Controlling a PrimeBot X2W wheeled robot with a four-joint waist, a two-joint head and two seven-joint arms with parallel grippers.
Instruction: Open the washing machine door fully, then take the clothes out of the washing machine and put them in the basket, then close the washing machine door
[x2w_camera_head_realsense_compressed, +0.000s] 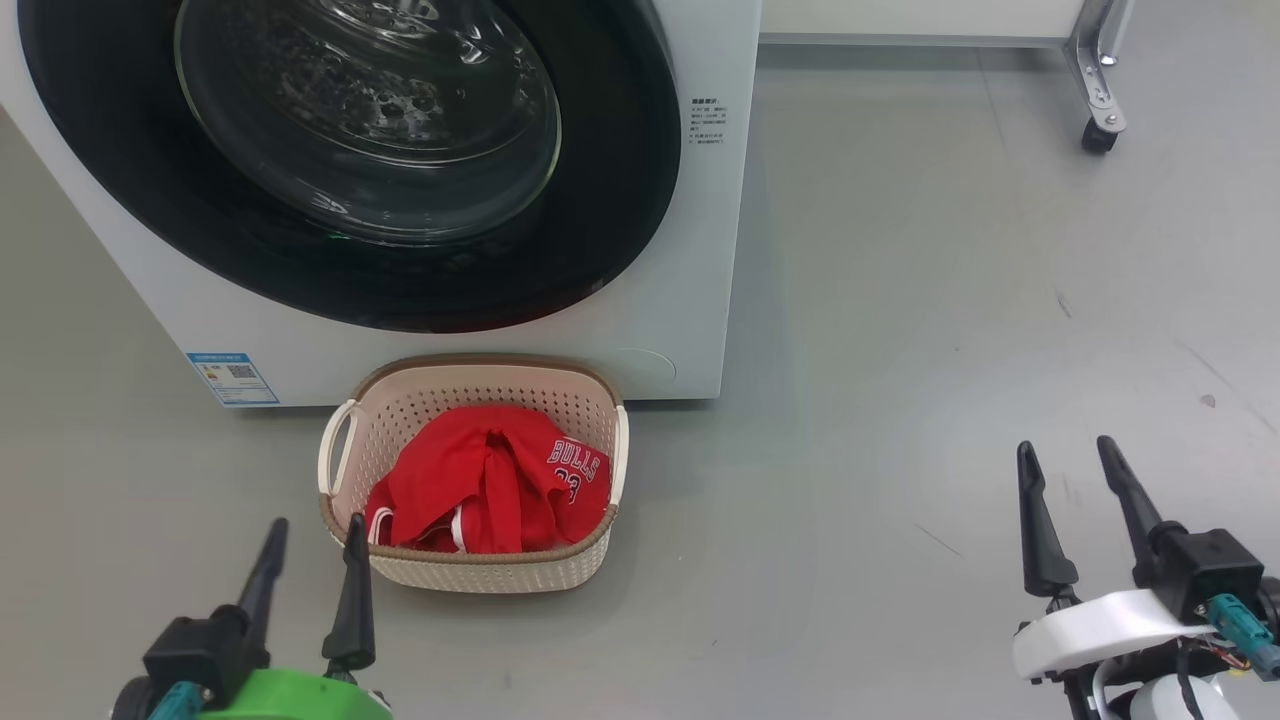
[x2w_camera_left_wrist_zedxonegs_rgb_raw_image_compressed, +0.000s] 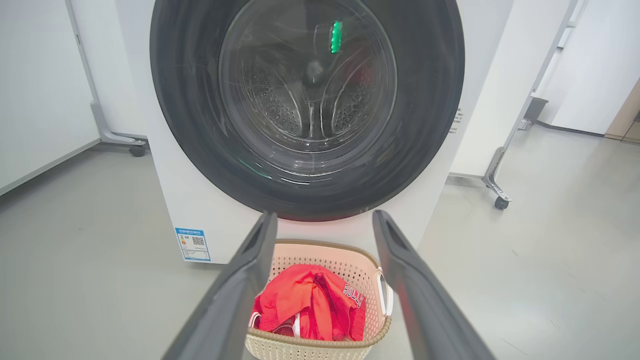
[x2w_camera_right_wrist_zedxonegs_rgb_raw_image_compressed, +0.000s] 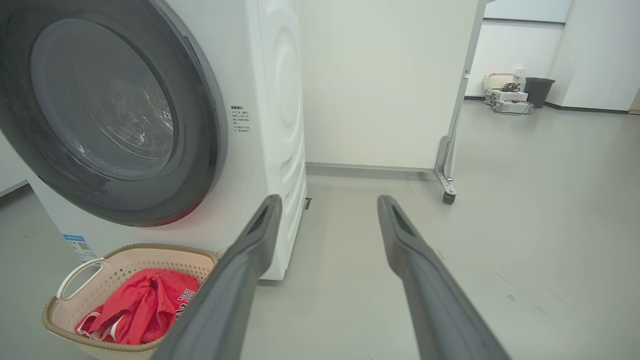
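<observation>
Washing machine (x2w_camera_head_realsense_compressed: 705, 280): white front-loader, filled the upper left of the head view and stood on the grey floor (x2w_camera_head_realsense_compressed: 900, 450).
Washing machine door (x2w_camera_head_realsense_compressed: 366, 120): glossy black rim with a bulging glass window, lay shut flat against the machine's front; the dimpled drum showed through the glass in the left wrist view.
Blue label (x2w_camera_head_realsense_compressed: 232, 378): small sticker at the machine's lower left corner, left of the basket.
Basket (x2w_camera_head_realsense_compressed: 480, 572): cream, perforated, brown-rimmed, sat on the floor just in front of the machine and below the door, lower centre-left of the head view.
Clothes (x2w_camera_head_realsense_compressed: 480, 480): red garments with white trim, heaped inside the basket, "BULLS" lettering turned to the right side of the heap.
Left gripper (x2w_camera_head_realsense_compressed: 317, 520): lower left of the head view, fingers spread apart and empty; one fingertip overlapped the basket's near left corner, contact not discernible.
Right gripper (x2w_camera_head_realsense_compressed: 1065, 443): lower right of the head view, fingers spread apart and empty, over bare floor well apart from the basket.
Caster (x2w_camera_head_realsense_compressed: 1098, 135): black wheel on a metal foot, upper right of the head view, beside a white panel.
Dark bin (x2w_camera_right_wrist_zedxonegs_rgb_raw_image_compressed: 539, 91): far upper right of the right wrist view, next to a pale basket-like container.
</observation>
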